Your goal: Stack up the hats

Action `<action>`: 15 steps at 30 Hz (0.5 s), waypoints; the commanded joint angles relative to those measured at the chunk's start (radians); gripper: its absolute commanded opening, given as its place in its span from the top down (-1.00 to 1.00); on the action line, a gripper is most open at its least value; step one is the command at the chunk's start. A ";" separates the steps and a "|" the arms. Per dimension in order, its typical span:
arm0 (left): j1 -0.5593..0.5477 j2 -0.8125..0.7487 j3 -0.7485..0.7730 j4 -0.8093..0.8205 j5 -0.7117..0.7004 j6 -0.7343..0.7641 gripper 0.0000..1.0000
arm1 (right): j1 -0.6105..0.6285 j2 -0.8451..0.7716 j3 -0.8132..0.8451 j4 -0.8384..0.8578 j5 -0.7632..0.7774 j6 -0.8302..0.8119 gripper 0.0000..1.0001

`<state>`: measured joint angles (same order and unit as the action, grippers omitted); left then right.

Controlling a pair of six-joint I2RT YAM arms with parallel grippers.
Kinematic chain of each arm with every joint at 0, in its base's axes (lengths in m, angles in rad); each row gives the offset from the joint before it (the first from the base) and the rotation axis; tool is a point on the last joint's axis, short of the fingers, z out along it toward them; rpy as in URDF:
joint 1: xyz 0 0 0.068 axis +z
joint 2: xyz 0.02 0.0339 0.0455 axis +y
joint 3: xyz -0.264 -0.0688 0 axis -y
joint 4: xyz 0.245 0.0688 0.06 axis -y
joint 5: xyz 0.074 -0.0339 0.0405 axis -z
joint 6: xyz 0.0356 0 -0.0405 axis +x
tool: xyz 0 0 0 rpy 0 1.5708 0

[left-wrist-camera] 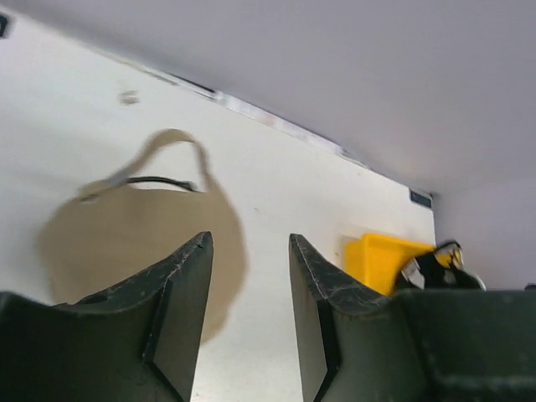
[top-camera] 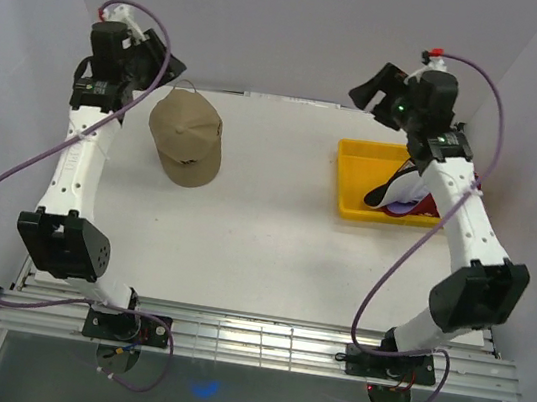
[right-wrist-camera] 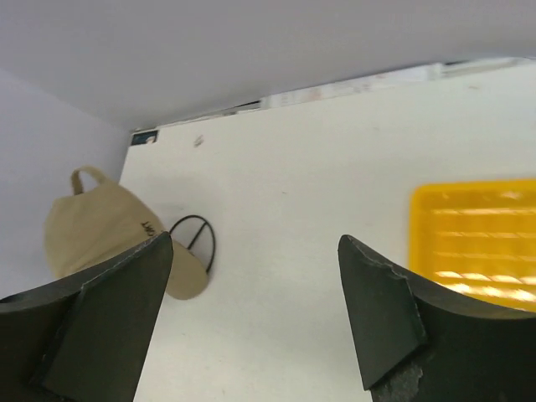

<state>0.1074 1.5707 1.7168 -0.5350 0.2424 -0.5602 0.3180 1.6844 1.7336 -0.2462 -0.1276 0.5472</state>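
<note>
A tan cap point(top-camera: 187, 136) lies on the white table at the back left, brim toward the front. It also shows in the left wrist view point(left-wrist-camera: 109, 226) and the right wrist view point(right-wrist-camera: 92, 230). More caps point(top-camera: 398, 195), white and dark cloth showing, lie in the yellow tray point(top-camera: 353, 178), mostly hidden under my right arm; the left wrist view shows them too point(left-wrist-camera: 440, 264). My left gripper point(top-camera: 161, 56) is raised behind the tan cap, open and empty point(left-wrist-camera: 249, 243). My right gripper point(top-camera: 371, 90) is raised behind the tray, open wide and empty point(right-wrist-camera: 255, 244).
The yellow tray point(right-wrist-camera: 477, 243) stands at the back right of the table. A thin black ring shows beside the tan cap only in the right wrist view. White walls close in the back and both sides.
</note>
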 commanded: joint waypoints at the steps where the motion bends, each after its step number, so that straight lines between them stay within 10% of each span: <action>1: -0.234 -0.025 0.069 -0.037 -0.046 0.068 -0.05 | -0.071 -0.190 -0.162 -0.099 0.019 -0.015 -0.69; 15: -0.736 0.285 -0.005 0.516 0.075 -0.030 -0.11 | -0.191 -0.756 -0.522 -0.171 0.065 0.080 -0.44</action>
<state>-0.5999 1.7611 1.7245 -0.2039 0.2600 -0.5461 0.1261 1.0016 1.2213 -0.4210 -0.0795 0.5896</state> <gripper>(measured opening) 0.556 0.733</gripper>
